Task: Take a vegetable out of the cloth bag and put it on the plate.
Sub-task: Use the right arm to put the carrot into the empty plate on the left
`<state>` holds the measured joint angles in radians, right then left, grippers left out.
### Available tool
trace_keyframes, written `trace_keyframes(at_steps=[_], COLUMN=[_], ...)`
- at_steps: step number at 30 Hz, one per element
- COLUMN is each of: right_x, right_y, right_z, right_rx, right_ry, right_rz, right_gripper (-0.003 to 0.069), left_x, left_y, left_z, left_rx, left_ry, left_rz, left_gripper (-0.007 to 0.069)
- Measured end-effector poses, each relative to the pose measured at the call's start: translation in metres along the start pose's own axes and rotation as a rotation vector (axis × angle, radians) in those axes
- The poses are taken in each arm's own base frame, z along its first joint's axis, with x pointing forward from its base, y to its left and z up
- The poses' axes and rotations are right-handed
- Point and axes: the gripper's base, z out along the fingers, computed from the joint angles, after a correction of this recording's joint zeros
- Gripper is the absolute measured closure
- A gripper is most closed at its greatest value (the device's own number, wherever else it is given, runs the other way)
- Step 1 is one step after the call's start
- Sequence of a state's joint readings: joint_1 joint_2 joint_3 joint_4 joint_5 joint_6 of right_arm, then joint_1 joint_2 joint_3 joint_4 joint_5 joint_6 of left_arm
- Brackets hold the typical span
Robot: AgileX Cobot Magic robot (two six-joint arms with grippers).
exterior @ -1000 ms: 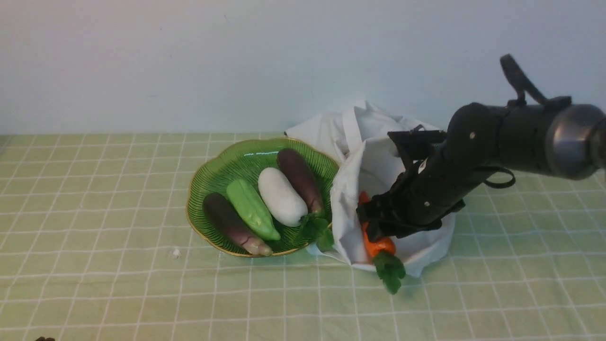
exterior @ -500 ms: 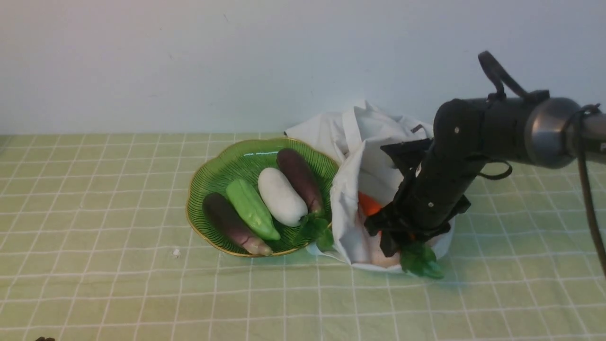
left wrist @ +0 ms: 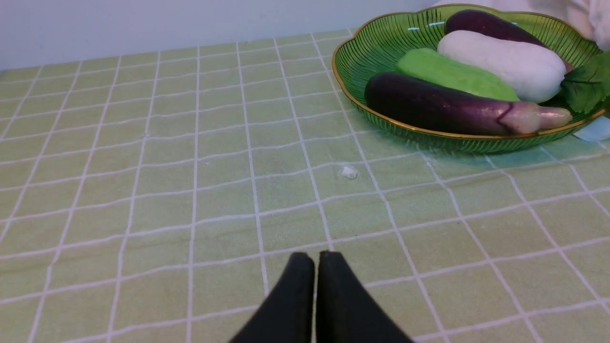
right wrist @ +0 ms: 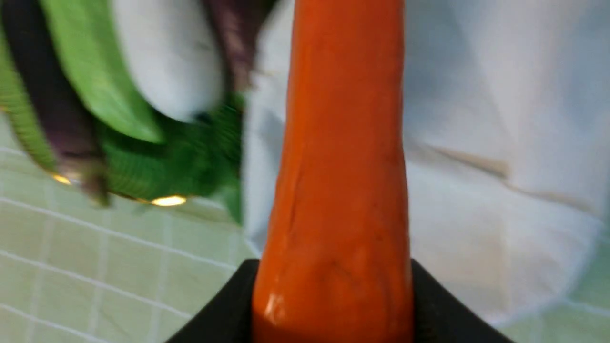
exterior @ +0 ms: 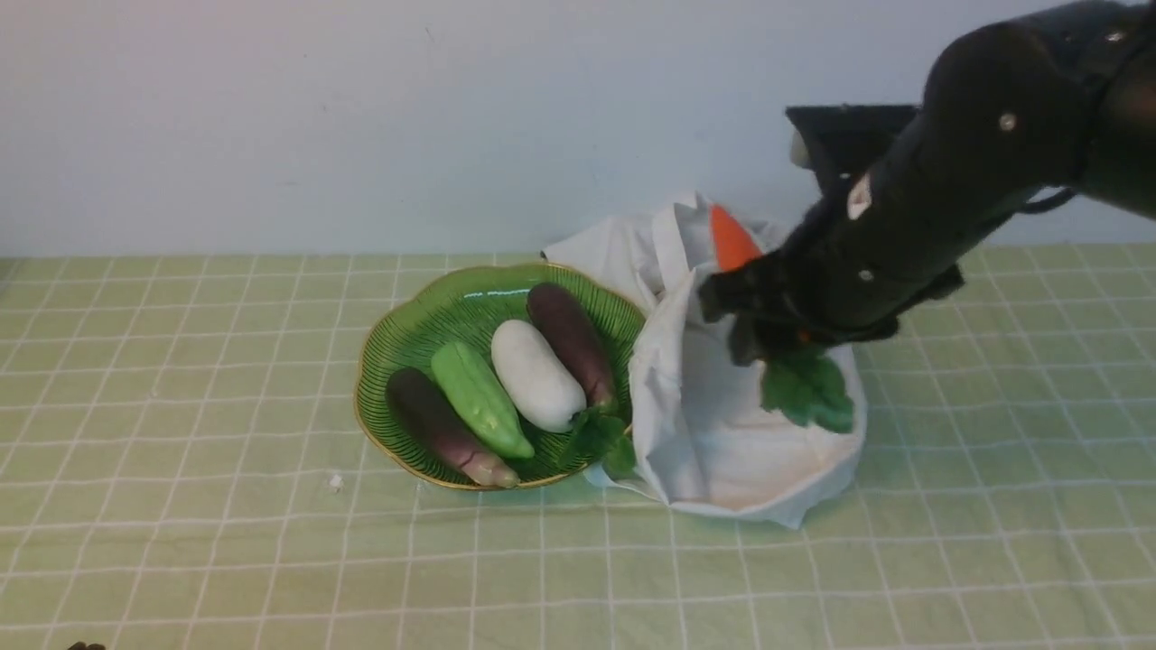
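- Already clear of the cloth, the carrot [exterior: 730, 242] hangs in the air above the cloth bag [exterior: 722, 442]. Its orange tip points up and its green leaves [exterior: 806, 390] droop below the grip.
- Clamped on it near the leafy end is the right hand [exterior: 759, 316]. The right wrist view shows the orange body running out from between the two black fingers.
- Beneath, the bag lies slumped on the surface [exterior: 226, 542], its near fold right against the plate [exterior: 452, 311]. Whether anything else is inside cannot be told.
- On the plate lie two purple aubergines [exterior: 441, 426] [exterior: 571, 341], a green gourd [exterior: 479, 399] and a white vegetable [exterior: 536, 375], with a leafy sprig [exterior: 601, 438] at the rim nearest the bag. The bare room is mostly toward the far left side.
- Low over the surface and apart from the plate, the left hand [left wrist: 316, 259] has its fingers pressed together on nothing.
- By my reading, the taking-out is done. What is left is to carry the carrot across to the plate, lower it among the others and let go.
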<state>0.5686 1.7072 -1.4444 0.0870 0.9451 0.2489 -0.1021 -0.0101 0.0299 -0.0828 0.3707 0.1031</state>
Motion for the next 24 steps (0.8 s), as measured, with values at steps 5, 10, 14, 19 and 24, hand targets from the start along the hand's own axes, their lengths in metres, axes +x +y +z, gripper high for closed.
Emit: trace_keyframes(at_steps=[5, 10, 14, 19, 24], right_x=[-0.009, -0.024, -0.031, -0.034, -0.046], right_y=[0.048, 0.07, 0.075, 0.076, 0.078], right_z=[0.047, 0.102, 0.127, 0.138, 0.123], right_rx=[-0.062, -0.062, -0.05, -0.029, -0.003], right_ry=[0.004, 0.02, 0.052, 0.094, 0.09], right_rz=[-0.091, -0.132, -0.14, -0.149, -0.181], right_gripper=[0.0351, 0.0351, 0.0347, 0.0245, 0.0122], left_x=[0.0, 0.0, 0.0, 0.0, 0.0], left_y=[0.0, 0.0, 0.0, 0.0, 0.0], left_z=[0.0, 0.0, 0.0, 0.0, 0.0], left_rx=[0.0, 0.0, 0.0, 0.0, 0.0], left_ry=[0.0, 0.0, 0.0, 0.0, 0.0], left_rz=[0.0, 0.0, 0.0, 0.0, 0.0], left_gripper=[0.0629, 0.0629, 0.0629, 0.0629, 0.0629])
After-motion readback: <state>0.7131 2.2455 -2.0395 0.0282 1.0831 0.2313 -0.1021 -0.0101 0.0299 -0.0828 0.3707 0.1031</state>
